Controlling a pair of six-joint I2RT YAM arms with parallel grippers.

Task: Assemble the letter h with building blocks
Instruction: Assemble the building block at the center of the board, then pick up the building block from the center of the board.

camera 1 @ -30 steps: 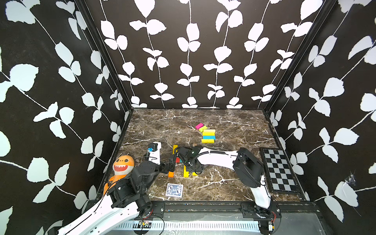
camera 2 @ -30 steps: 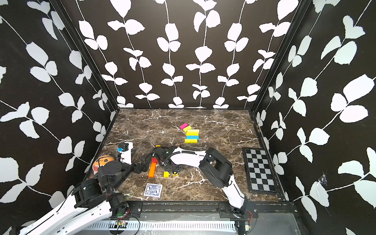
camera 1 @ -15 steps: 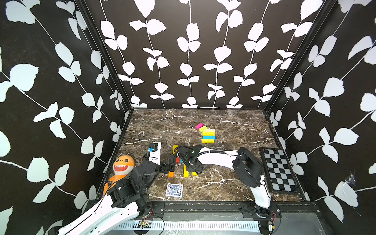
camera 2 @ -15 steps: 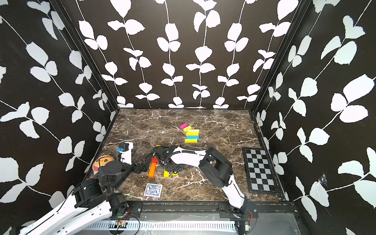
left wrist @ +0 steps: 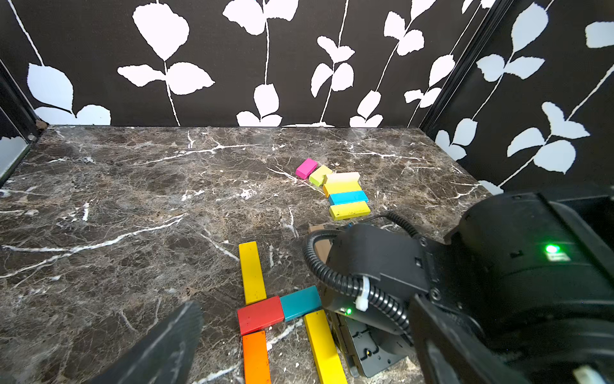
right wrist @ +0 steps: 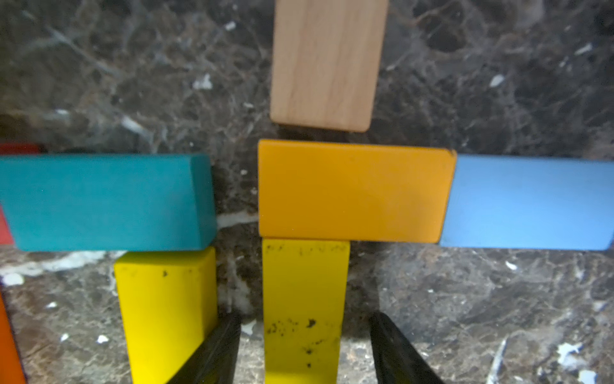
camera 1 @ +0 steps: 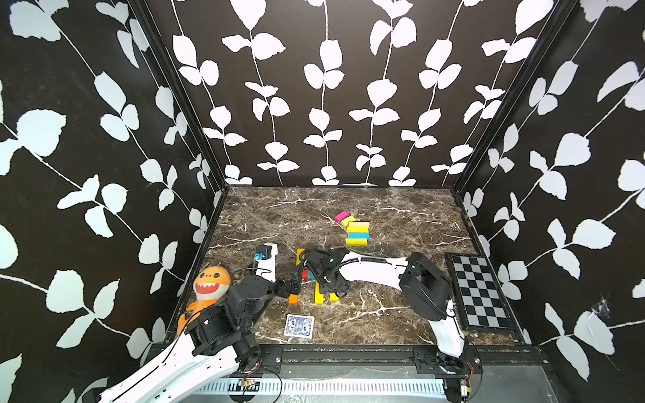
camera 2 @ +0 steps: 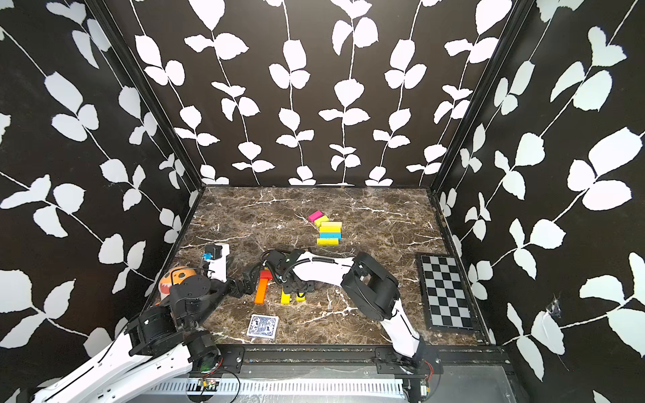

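Between right tool (right wrist: 304,335) jaws: yellow block (right wrist: 305,286).

- Right gripper (right wrist: 304,319): its jaws have spread apart since 1 second ago.
- They now stand clear of the yellow block (right wrist: 305,282) between them, with a gap on each side.

Orange shark plush (camera 1: 211,286), card deck (camera 1: 298,326), checkerboard (camera 1: 478,293).

White link shells and black joints on left arm (camera 1: 181,363) and right arm (camera 1: 370,274); black corrugated cable (left wrist: 332,281) (white zip-tied) on the right
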